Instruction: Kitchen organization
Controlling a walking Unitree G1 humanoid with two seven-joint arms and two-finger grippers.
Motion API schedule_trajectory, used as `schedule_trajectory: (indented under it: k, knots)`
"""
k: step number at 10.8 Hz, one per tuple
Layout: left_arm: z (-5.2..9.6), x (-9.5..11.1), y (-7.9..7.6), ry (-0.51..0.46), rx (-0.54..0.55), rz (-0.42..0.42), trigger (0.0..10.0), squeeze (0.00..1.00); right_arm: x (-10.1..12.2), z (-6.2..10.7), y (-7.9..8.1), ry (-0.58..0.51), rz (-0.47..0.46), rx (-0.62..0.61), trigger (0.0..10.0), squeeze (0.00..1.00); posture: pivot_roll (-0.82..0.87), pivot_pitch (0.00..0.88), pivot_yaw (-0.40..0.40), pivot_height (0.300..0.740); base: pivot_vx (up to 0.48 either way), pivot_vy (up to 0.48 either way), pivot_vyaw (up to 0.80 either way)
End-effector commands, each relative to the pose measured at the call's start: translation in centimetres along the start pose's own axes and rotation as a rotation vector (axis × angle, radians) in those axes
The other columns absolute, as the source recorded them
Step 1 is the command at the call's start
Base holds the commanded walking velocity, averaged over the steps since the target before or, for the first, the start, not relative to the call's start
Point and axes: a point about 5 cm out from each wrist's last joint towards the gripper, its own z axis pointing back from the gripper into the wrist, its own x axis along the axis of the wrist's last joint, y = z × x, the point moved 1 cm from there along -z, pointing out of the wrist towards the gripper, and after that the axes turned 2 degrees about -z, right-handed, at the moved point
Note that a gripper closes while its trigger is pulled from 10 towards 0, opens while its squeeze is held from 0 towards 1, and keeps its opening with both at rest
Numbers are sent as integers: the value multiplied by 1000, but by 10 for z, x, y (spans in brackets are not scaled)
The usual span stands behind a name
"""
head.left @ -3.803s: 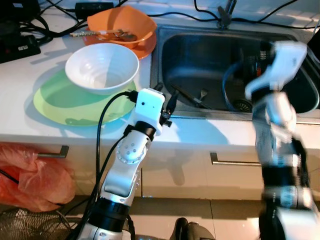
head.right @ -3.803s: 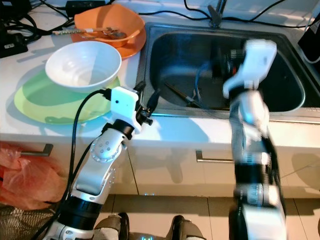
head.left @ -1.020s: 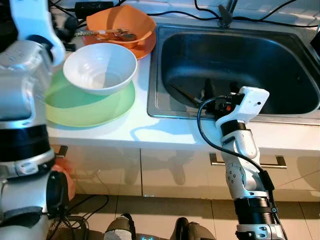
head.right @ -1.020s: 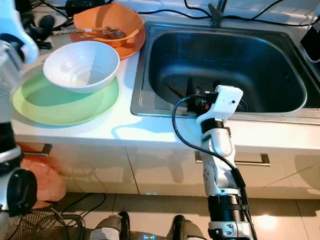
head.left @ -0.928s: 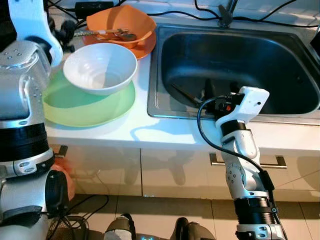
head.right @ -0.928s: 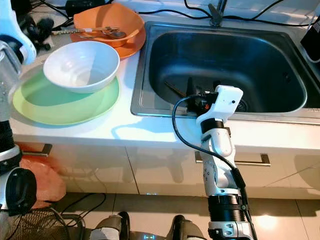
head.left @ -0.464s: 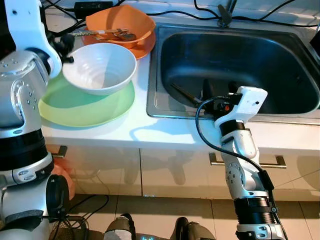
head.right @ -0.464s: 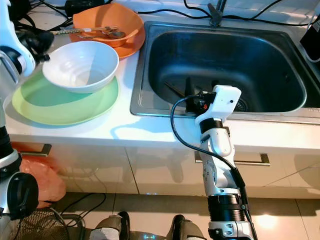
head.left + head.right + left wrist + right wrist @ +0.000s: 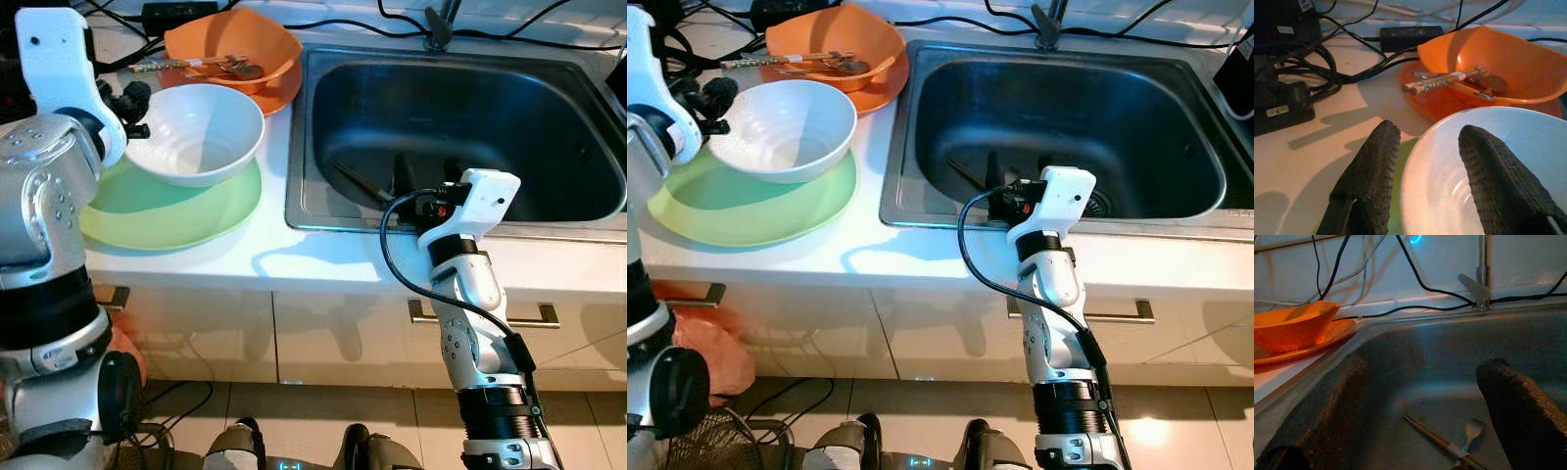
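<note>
Left gripper [image 9: 1422,171] now straddles white bowl [image 9: 199,132] rim.

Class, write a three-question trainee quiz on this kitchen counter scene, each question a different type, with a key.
1. True or false: the round white ceramic bowl rests on the light green plate.
2. Which gripper straddles the white bowl's rim? A) left gripper B) right gripper
3. Fill in: the bundled chopsticks lie in the ______ bowl.

Key: 1 true; 2 A; 3 orange.
</note>
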Motion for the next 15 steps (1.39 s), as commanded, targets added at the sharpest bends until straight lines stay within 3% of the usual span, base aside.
schedule_trajectory:
  k: [1, 5, 14, 15]
  knots:
    - [4, -7, 3, 22, 22, 8, 10000, 0, -21, 8, -1, 95, -10, -9, 10000, 0, 223, 190, 0, 740, 0, 0, 0]
    - [6, -20, 16, 60, 110, 35, 10000, 0, -21, 9, -1, 101, -11, 1, 10000, 0, 224, 201, -9, 740, 0, 0, 0]
    - [1, -45, 4, 139, 54, 114, 10000, 0, -20, 8, 0, 100, -2, 12, 10000, 0, 213, 205, -11, 740, 0, 0, 0]
    - [0, -48, 4, 148, 56, 127, 4824, 0, -20, 8, 1, 102, -1, 14, 10000, 0, 211, 205, -11, 740, 0, 0, 0]
